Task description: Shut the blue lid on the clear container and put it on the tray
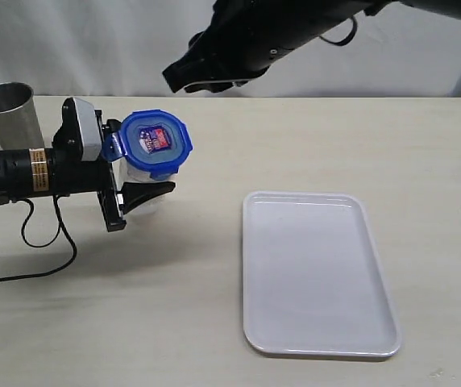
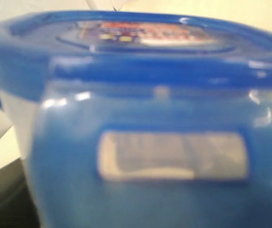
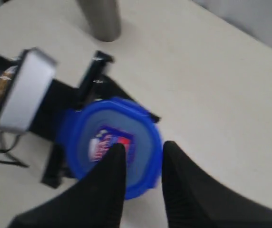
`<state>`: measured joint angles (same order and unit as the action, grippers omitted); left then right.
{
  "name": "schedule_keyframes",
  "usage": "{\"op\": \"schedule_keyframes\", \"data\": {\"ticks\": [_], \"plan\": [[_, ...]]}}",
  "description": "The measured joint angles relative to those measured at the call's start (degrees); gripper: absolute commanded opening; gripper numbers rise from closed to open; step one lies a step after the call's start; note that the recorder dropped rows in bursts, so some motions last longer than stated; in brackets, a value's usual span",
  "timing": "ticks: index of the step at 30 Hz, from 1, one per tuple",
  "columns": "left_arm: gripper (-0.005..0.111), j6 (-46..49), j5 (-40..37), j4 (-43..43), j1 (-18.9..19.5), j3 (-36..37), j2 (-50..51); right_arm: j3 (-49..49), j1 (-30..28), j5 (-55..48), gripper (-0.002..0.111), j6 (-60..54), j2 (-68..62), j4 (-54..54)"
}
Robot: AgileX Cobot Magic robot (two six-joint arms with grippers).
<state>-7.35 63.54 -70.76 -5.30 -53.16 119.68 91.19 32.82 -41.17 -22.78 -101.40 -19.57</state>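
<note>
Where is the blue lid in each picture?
Exterior view: the translucent blue rounded-square plastic lid, left of the flat white plastic tray.
Left wrist view: it fills the picture, close and blurred.
Right wrist view: it lies just beyond the right gripper.
Shared landmark: the red-blue sticker on it.

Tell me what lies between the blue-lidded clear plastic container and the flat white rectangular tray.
Nothing: only bare beige tabletop separates the container from the tray, as the exterior view shows.

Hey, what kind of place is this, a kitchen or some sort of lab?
Probably a robotics lab bench: a left arm and a right arm work over a pale table, a plain white curtain hangs behind, and a tray is set out.
</note>
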Motion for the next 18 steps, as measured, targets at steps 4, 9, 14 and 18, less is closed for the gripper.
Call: {"op": "schedule_keyframes", "data": {"ticks": [4, 9, 14, 18], "plan": [[0.000, -1.1, 0.0, 0.1, 0.0, 0.0, 0.0, 0.0, 0.0, -5.2, 0.004, -11.2, -3.1, -13.7], [0.000, -1.6, 0.7, 0.1, 0.0, 0.0, 0.0, 0.0, 0.0, -3.3, 0.004, -11.0, -8.6, -11.0], [0.000, -1.6, -0.1, 0.1, 0.0, 0.0, 0.0, 0.0, 0.0, 2.3, 0.004, -2.0, -9.8, 1.6], [0.000, -3.5, 0.7, 0.0, 0.0, 0.0, 0.0, 0.0, 0.0, 3.0, 0.004, -0.2, -10.3, 4.2]]}}
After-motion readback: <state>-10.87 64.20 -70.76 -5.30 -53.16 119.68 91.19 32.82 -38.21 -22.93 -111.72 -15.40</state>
